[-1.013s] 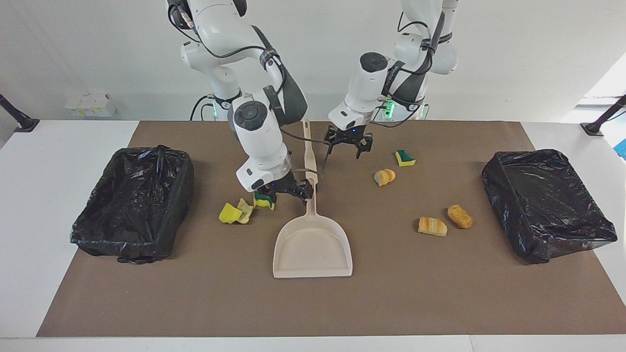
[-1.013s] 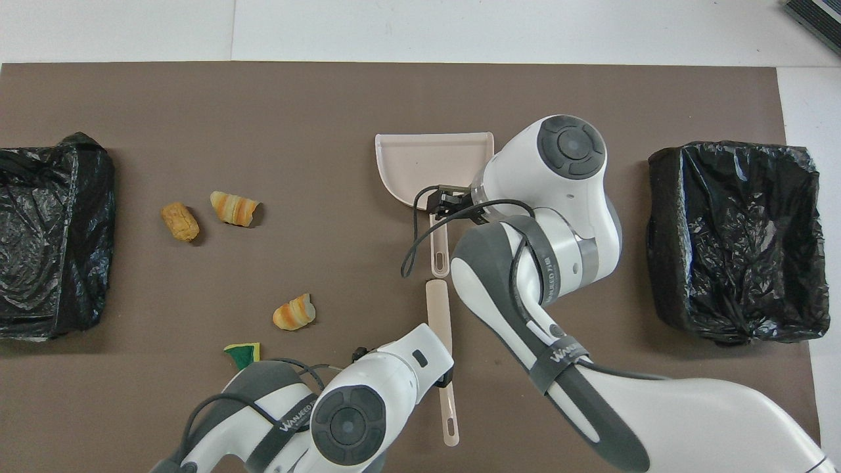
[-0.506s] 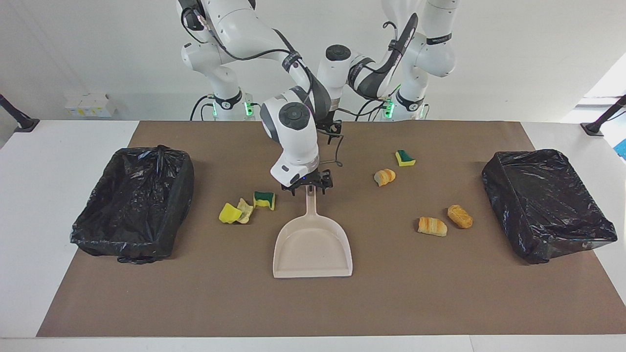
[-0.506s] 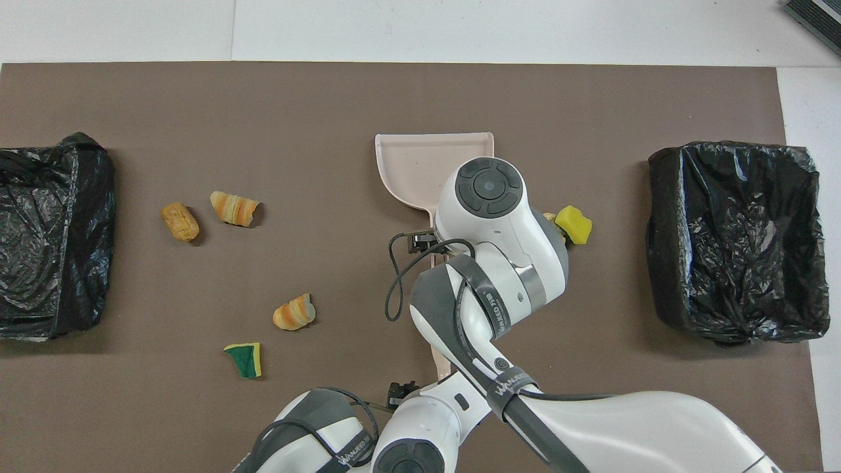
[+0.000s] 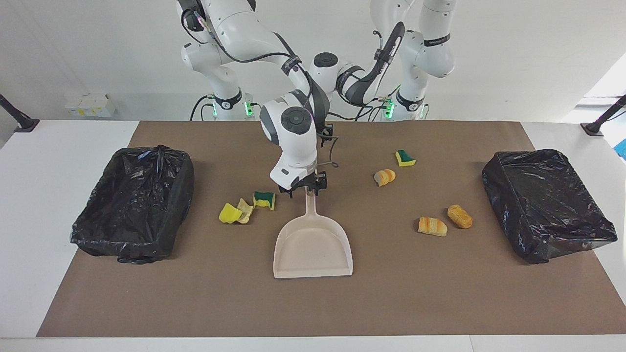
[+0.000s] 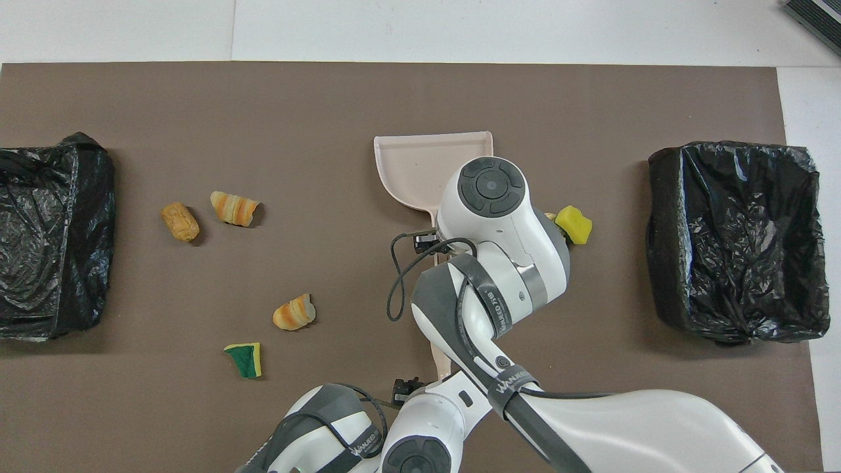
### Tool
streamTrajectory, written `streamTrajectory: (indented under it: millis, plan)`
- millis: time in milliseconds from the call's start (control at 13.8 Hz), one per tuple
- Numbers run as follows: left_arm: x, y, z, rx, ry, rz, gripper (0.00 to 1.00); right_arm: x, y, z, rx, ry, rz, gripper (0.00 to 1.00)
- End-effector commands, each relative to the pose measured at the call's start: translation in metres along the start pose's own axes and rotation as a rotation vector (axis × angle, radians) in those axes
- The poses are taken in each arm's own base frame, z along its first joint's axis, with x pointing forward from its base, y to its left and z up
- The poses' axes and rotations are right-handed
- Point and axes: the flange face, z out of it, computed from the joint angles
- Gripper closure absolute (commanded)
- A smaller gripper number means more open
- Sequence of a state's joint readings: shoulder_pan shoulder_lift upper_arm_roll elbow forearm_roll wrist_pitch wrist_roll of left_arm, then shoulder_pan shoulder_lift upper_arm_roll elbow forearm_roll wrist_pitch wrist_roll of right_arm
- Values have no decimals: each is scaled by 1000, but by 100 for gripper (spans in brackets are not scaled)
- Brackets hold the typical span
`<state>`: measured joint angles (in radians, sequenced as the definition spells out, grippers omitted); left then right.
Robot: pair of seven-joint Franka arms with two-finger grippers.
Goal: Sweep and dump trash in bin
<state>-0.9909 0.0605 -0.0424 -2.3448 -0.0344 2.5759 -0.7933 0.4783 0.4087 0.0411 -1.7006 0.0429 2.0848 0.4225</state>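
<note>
Facing view
- Right gripper [image 5: 306, 186]: it is sitting low on the top end of the handle of the dustpan [image 5: 313, 247]. I cannot tell whether its fingers are clamping the handle.
- Left gripper [image 5: 326, 133]: it is hanging over the strip of surface [image 5: 313, 308] nearest the robots, mostly hidden by the right arm. Its fingers are standing open and are not gripping anything.
- Dustpan: it is lying flat and empty mid-surface, with its mouth pointing away from the robots.
- Trash: all of it is lying loose on the surface.
  - Two yellow sponge scraps [image 5: 234, 213] and a green-yellow sponge [image 5: 264, 199] are lying beside the dustpan handle, toward the right arm's end.
  - Toward the left arm's end there are another green-yellow sponge [image 5: 405, 157], a striped roll [image 5: 385, 176], and two more rolls [image 5: 432, 226] [image 5: 459, 216].
- Bins: the black-lined bin at the right arm's end [image 5: 132, 205] and the one at the left arm's end [image 5: 547, 205] are both showing only their liners.

Overhead view
- Right gripper [image 6: 426, 242]: it is over the dustpan's handle, with the arm covering most of it.
- Left gripper [image 6: 404, 389]: it is peeking out beside the beige brush [image 6: 439, 358], which is lying nearer to the robots than the dustpan [image 6: 420, 164].
- Trash: one yellow scrap [image 6: 573, 225] is showing past the right arm. Three rolls and a sponge are lying unswept.

Progress
- Done: judging by this, only the reach for the tools is happening.
- Left: gripping the dustpan and brush, sweeping every scrap in, and dumping into a bin.
</note>
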Motion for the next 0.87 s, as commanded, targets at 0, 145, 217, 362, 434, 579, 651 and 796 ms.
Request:
streamTrajectory:
  millis: [0,145,217,362,434,579,651,796]
  plan:
    - [-1,1,-4,5,16,1,0,1,-1,5,25,1,1,30]
    - [-2,1,-7,11,11,-2,3,1,-1,6,27,5,0,50]
    - [-1,3,-9,15,6,-1,8,0,-8,3,30,10,-9,82]
    - [-2,6,-11,32,9,12,18,4,-3,1,34,15,-9,100]
    - [-1,6,-12,33,13,1,20,8,-1,0,35,17,-8,100]
    - [-1,6,-13,41,22,7,28,12,0,-8,38,24,-33,100]
    - [-1,6,-12,43,21,8,30,14,2,-10,32,33,-79,100]
    - [-1,6,-12,45,23,12,35,24,29,-26,38,52,-245,100]
